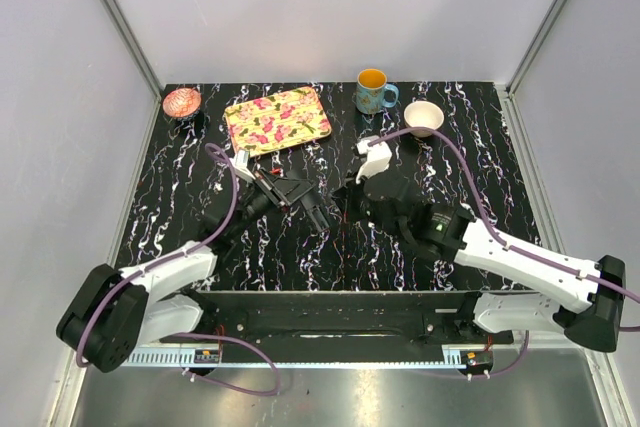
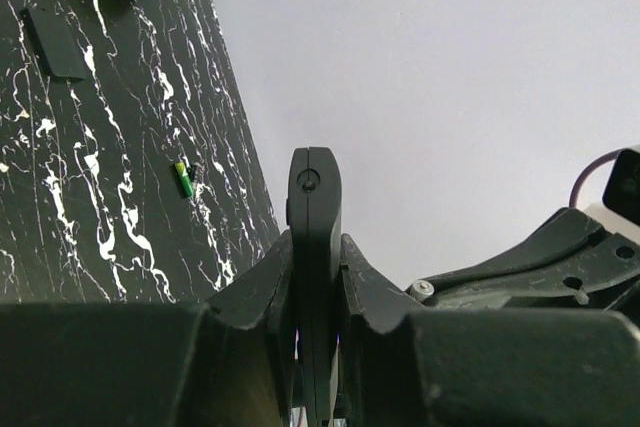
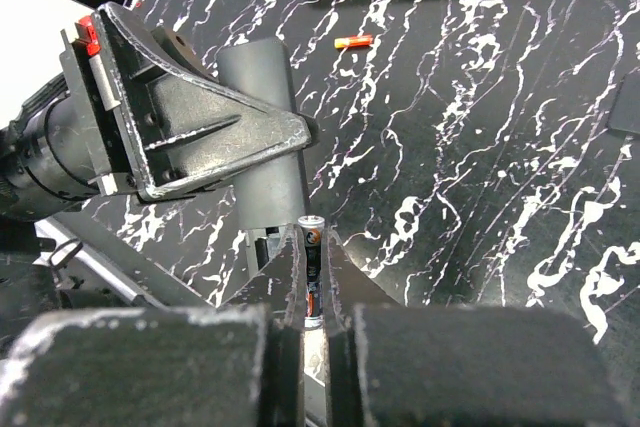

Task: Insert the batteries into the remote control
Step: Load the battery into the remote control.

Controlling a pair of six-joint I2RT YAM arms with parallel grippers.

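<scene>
My left gripper (image 1: 305, 202) is shut on the remote control (image 2: 315, 207), a flat black bar seen edge-on between its jaws. In the right wrist view the remote (image 3: 265, 137) sticks out of the left gripper, held above the table. My right gripper (image 3: 313, 282) is shut on a battery (image 3: 311, 237), black and orange with a silver tip. It holds the battery upright just beside the remote's near end. A second, red battery (image 3: 352, 42) lies on the table near the tray. In the top view my right gripper (image 1: 358, 202) faces the left one closely.
The floral tray (image 1: 278, 119), a mug (image 1: 375, 92), a white bowl (image 1: 423, 117) and a pink dish (image 1: 182, 102) stand at the back. A small green-yellow cylinder (image 2: 183, 179) and a flat black cover piece (image 2: 55, 42) lie on the marble table.
</scene>
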